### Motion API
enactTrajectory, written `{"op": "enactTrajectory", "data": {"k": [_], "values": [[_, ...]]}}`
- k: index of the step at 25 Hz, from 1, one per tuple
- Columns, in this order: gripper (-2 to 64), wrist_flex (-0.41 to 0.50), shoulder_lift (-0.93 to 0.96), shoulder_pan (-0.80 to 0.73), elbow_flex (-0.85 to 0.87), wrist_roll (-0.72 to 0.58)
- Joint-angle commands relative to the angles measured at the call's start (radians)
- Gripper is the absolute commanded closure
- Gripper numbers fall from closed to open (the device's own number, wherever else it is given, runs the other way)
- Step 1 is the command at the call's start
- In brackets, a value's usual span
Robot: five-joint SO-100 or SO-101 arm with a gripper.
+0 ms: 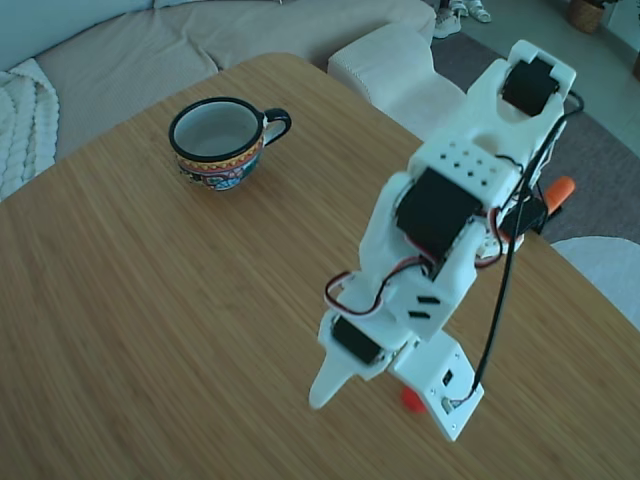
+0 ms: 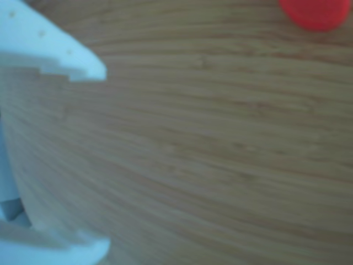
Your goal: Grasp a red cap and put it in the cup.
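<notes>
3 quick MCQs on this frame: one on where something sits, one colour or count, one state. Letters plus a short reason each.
1. Where is the red cap in the fixed view?
A. inside the cup
B. on the table by the gripper
C. on the sofa

2. What colour is the rim of the cup?
A. black
B. white
C. green

3. How is the gripper?
A. shut on the cap
B. open, holding nothing
C. shut on the cup handle

Key:
1 B: the cap lies on the wooden table under the arm's lower end, far from the cup.
2 A: a dark rim and handle ring the pale inside.
3 B: the other view shows the two fingers apart with bare wood between them and the cap off to one side.
</notes>
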Motion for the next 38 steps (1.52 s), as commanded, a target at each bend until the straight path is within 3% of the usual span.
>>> {"op": "enactTrajectory", "data": {"k": [1,4,12,21,30,38], "values": [[13.6,0.02,-0.026,-0.026,-0.126,0.008],[8.4,0.051,-0.057,-0.069,-0.198,0.008],[8.4,0.137,-0.147,-0.201,-0.316,0.014],[8.4,0.267,-0.156,-0.179,-0.328,0.067],[8.0,0.267,0.034,-0.19,-0.075,0.08],[8.1,0.152,0.215,-0.23,0.25,0.08]]}}
